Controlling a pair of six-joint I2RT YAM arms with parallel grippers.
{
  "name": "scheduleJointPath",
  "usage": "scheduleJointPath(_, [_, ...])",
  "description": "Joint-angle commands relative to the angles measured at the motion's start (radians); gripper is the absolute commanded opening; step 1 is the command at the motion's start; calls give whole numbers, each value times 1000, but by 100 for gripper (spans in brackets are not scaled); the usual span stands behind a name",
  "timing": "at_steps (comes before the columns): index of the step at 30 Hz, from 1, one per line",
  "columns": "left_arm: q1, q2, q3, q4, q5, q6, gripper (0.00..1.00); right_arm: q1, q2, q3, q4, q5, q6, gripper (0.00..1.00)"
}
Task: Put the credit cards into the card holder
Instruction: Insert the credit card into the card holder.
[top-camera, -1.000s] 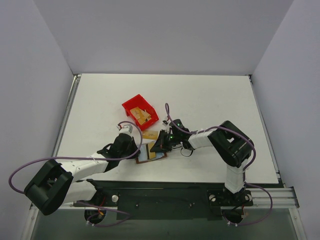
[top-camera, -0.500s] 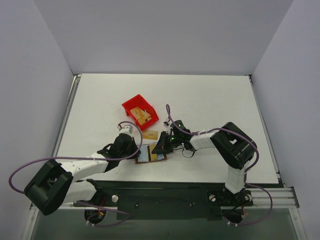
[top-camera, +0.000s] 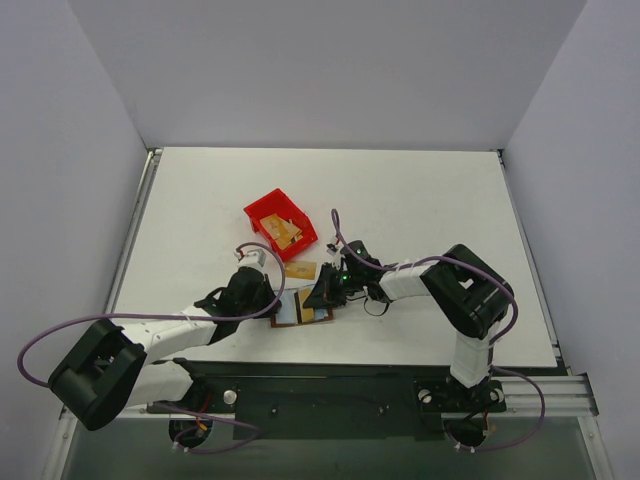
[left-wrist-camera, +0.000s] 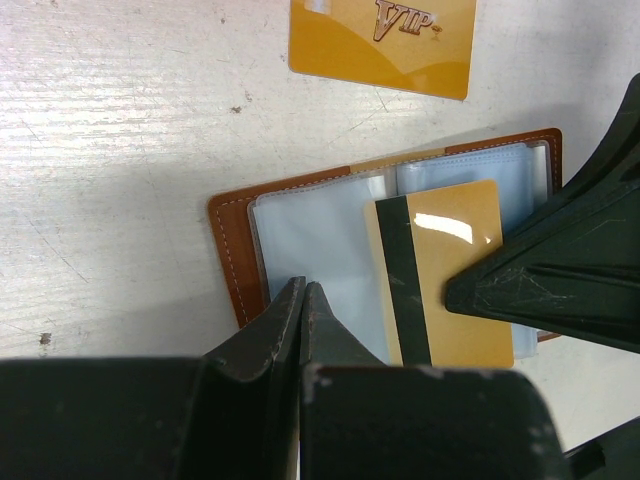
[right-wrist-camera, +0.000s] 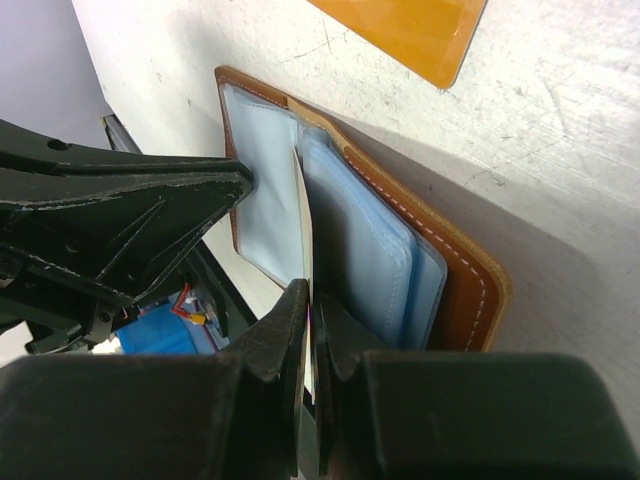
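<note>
The card holder (left-wrist-camera: 232, 250) lies open on the table (top-camera: 420, 200) just ahead of the two arm bases, its brown cover down and its light blue sleeves facing up. A striped card (left-wrist-camera: 445, 280) rests across its right half, with the dark stripe running close to the fold. From the right wrist view this card appears edge-on between the left sleeve and the stack of sleeves on the right, and I cannot tell whether it sits inside a pocket. The right gripper (right-wrist-camera: 312, 295) has its jaws pinched on this card's outer edge. The left gripper (left-wrist-camera: 302, 292) has its jaws pressed together, tips at the near edge of the holder's left page; whether they grip a sleeve is not clear. Just beyond the holder, apart from it, a loose gold card (left-wrist-camera: 385, 40) lies flat. Farther back stands a red bin (top-camera: 262, 207) with more cards (top-camera: 283, 232) inside.
</note>
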Motion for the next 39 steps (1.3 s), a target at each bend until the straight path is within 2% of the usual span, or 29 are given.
scheduleJointPath(1, [0, 17, -9, -76, 2, 13, 0, 14, 17, -4, -5, -3, 7, 0])
scheduleJointPath(20, [2, 28, -11, -65, 6, 15, 0, 26, 64, 66, 29, -13, 35, 0])
scheduleJointPath(39, [0, 25, -12, -69, 3, 12, 0, -4, 37, 43, -17, 35, -14, 0])
